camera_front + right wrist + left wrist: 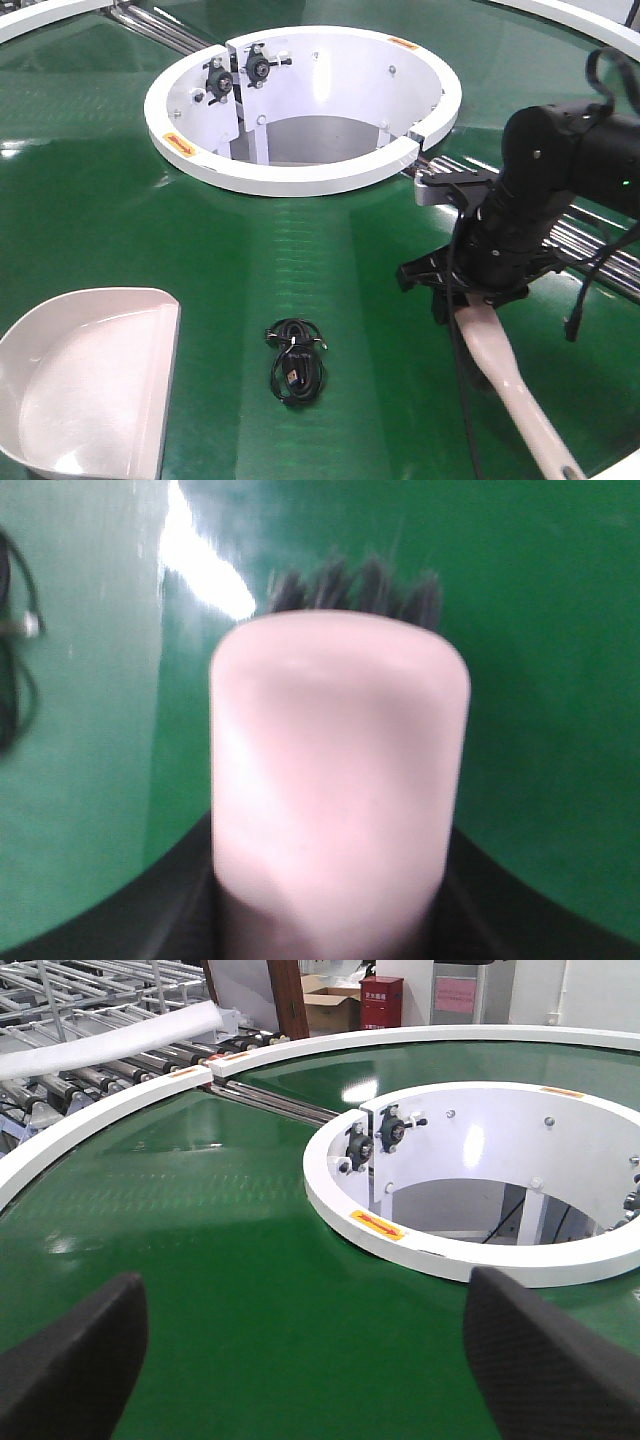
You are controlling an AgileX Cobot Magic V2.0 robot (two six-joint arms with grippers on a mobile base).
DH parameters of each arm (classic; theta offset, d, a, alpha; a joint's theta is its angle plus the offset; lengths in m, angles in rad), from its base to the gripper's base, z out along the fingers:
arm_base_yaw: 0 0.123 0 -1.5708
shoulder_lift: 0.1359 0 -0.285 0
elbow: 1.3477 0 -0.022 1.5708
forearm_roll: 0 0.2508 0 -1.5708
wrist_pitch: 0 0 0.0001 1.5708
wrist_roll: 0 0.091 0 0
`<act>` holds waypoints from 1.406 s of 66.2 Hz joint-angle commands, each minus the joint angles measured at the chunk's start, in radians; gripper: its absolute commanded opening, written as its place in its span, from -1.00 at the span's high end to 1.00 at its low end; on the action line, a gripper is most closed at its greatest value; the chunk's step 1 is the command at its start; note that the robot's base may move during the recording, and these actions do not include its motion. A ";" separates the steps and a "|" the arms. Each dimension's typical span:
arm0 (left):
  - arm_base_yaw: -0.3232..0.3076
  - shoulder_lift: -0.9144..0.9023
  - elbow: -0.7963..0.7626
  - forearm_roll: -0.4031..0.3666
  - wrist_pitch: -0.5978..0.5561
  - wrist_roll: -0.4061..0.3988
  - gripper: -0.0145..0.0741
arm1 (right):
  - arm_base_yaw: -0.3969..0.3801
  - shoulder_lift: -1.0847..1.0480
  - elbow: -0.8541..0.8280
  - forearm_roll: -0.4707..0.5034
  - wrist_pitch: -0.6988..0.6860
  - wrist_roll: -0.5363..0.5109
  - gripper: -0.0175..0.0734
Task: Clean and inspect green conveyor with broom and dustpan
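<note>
The green conveyor (100, 180) fills the front view around its white central rim (300, 178). The pale dustpan (90, 390) lies on the belt at the bottom left, with no gripper on it. At the right, my right gripper (470, 295) is shut on the broom (505, 375), whose handle runs toward the bottom right corner. In the right wrist view the broom's paddle back (340, 770) fills the middle, dark bristles (360, 585) showing past its far end over the belt. My left gripper (310, 1360) hangs open above bare belt (250, 1260), nothing between its fingers.
A coiled black cable bundle (296, 362) lies on the belt between dustpan and broom, also seen as cable (15, 680). Silver roller strips (590, 240) run behind the right arm. The outer white rim (100, 1120) and roller racks (90, 1070) lie beyond it.
</note>
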 commanded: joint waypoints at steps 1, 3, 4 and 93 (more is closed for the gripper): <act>-0.007 0.000 -0.035 -0.009 -0.062 -0.004 -0.66 | -0.004 -0.067 -0.008 -0.002 0.046 -0.027 0.63; -0.007 0.000 -0.035 -0.009 -0.059 -0.004 -0.66 | -0.004 -0.071 -0.004 -0.003 0.053 -0.027 0.63; -0.007 0.000 -0.035 -0.009 -0.059 -0.004 -0.66 | -0.004 -0.072 -0.002 -0.002 0.055 -0.027 0.63; -0.007 0.000 -0.034 0.642 -0.019 0.966 -0.66 | -0.004 -0.073 0.002 0.001 0.074 -0.026 0.63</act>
